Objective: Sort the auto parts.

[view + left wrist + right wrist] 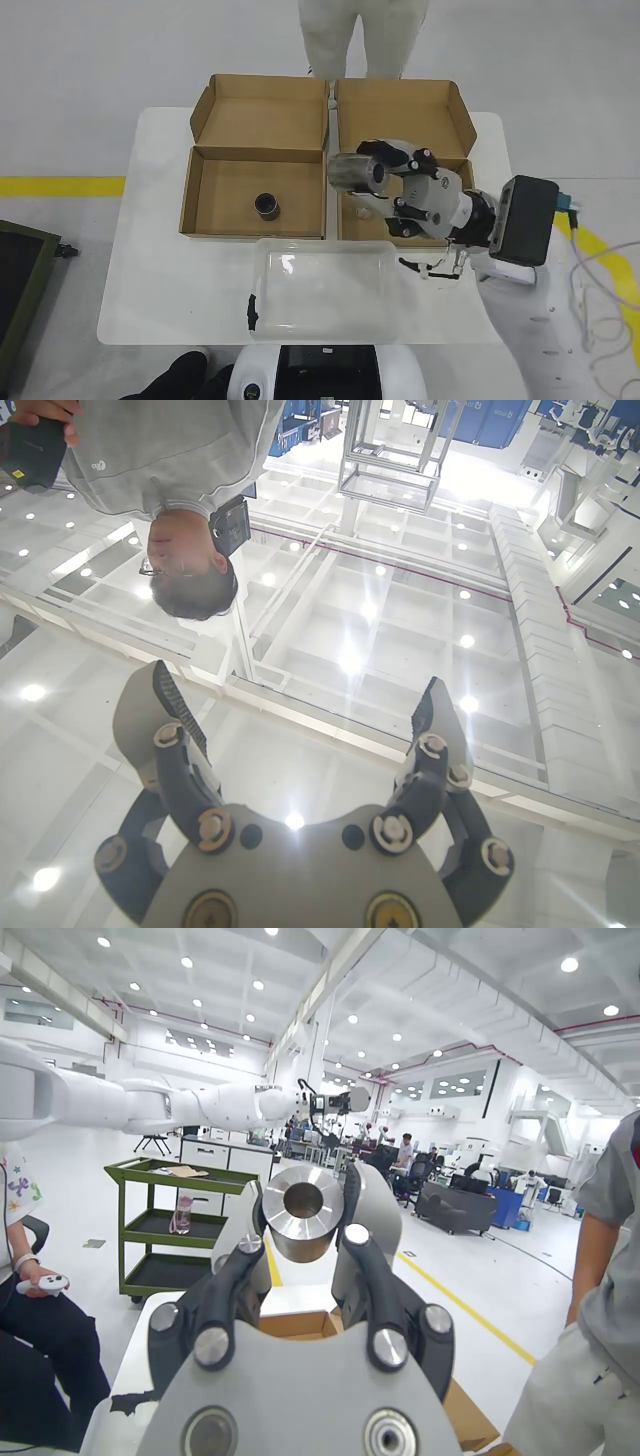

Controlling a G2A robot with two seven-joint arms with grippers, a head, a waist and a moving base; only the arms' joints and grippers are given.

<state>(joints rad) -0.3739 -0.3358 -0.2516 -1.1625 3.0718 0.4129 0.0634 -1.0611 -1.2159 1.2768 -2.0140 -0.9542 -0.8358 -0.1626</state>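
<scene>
The jaws of the right gripper (304, 1193) are closed to a medium gap on a metal cylinder (300, 1223). The pads press its curved side from both flanks and its bored end faces toward the wrist. In the top view the part hangs at about 1 o'clock from the table's middle. It sits above the shared wall between the left box (225, 195) and the right box (400, 120).

The step in hand looks like carrying this cylinder to its box. To do it well, first settle which compartment it belongs in. The left box holds a dark ring (266, 206) at 10 o'clock. The right box holds a small pale piece (362, 212) too small to identify. Move off the dividing wall, lower the part close to the cardboard floor, then let go. A polished round part dropped from height would likely roll or dent the box.

The left gripper (297, 685) points at the ceiling, its jaws spread wide and holding nothing. A clear tray (330, 295) sits at 6 o'clock.
</scene>
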